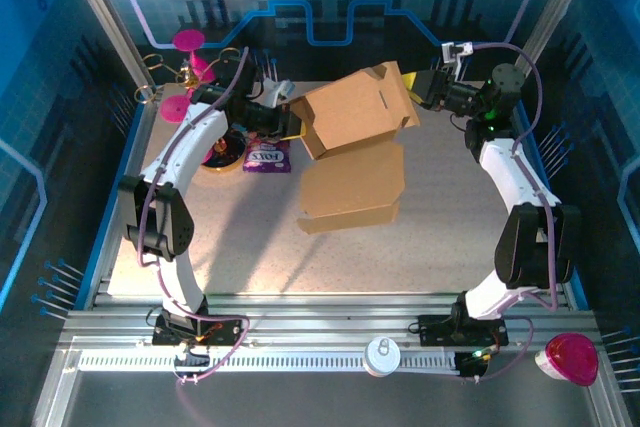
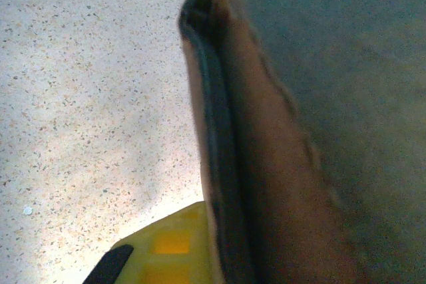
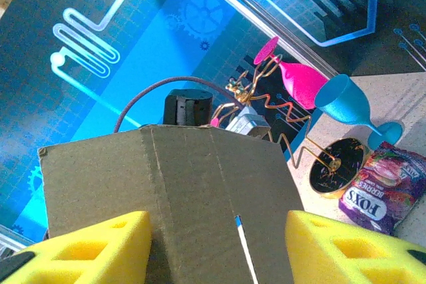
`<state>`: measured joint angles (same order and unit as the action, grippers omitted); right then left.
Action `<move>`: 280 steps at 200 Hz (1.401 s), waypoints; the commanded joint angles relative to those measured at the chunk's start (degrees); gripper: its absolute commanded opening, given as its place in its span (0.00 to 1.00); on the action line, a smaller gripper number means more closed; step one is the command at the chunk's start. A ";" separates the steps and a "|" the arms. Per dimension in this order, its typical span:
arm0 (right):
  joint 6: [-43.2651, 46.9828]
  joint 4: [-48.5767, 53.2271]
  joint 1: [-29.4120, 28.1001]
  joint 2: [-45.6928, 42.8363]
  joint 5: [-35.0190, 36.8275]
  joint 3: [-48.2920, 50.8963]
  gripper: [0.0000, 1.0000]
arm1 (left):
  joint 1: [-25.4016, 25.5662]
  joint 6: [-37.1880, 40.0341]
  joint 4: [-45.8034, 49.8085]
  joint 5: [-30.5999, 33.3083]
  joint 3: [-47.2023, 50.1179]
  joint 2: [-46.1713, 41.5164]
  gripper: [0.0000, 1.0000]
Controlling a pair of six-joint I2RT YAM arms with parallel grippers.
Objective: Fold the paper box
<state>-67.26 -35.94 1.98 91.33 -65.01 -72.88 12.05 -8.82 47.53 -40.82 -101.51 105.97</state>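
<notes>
Over the rear centre of the table [image 1: 450, 237] in the top view, I see the paper box [image 1: 355, 112] half raised, lower panel hanging clear of the surface, with the left gripper [image 1: 288, 122] at its left edge and the right gripper [image 1: 422, 87] at its right end. Left wrist: jaws pressed together on the cardboard edge, which runs right alongside the yellow finger [image 2: 170, 247]. Right wrist: yellow fingers [image 3: 93, 244] spread, box panel between and just beyond them, not pinched.

Plain brown cardboard paper box [image 1: 355, 137], unmarked; beige counter [image 1: 250, 247] flecked with dark speckles; glossy purple snack packet [image 1: 266, 156] with white lettering; pink plastic goblet [image 3: 296, 78]; blue plastic goblet [image 3: 343, 101]; yellow pads [image 3: 100, 247] on the right tool [image 3: 219, 257]; blue back wall [image 3: 133, 44] patterned with pale circuit lines and gears
</notes>
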 commanded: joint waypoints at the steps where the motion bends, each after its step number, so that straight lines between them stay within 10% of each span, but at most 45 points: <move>1: 0.13 -2.22 -1.61 -2.21 -0.76 1.61 0.56 | -0.37 0.99 1.31 -1.13 -2.41 1.07 0.00; 44: 4.47 2.75 -2.89 -3.47 -0.70 1.61 0.56 | -0.40 0.86 1.43 -1.10 -2.47 1.21 0.00; 154: 46.81 56.80 -8.35 -5.25 18.45 -13.78 0.57 | -0.31 1.00 0.94 -0.75 -1.19 -0.58 0.00; 280: 63.52 75.21 -17.20 -0.83 45.97 -26.42 0.55 | -0.19 1.34 0.99 -0.36 -0.58 -1.79 0.00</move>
<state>-8.34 34.13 -13.28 88.73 -26.59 -96.71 11.94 -8.82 47.75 -39.88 -102.17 106.48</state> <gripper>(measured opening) 0.552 0.062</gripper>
